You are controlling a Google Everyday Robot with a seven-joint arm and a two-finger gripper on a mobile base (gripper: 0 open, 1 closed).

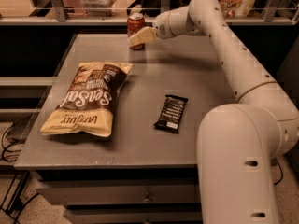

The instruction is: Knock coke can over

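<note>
The coke can [135, 27], red with a silver top, stands upright at the far edge of the grey table [196, 78]. My gripper [140, 37] reaches in from the right and sits right against the can's right front side, covering part of its lower body. The white arm stretches from the lower right across the table's right side to the can.
A large yellow and brown chip bag [88, 99] lies flat on the table's left half. A flat black snack bar wrapper [171, 113] lies near the middle. A railing and shelf with items run behind the table's far edge.
</note>
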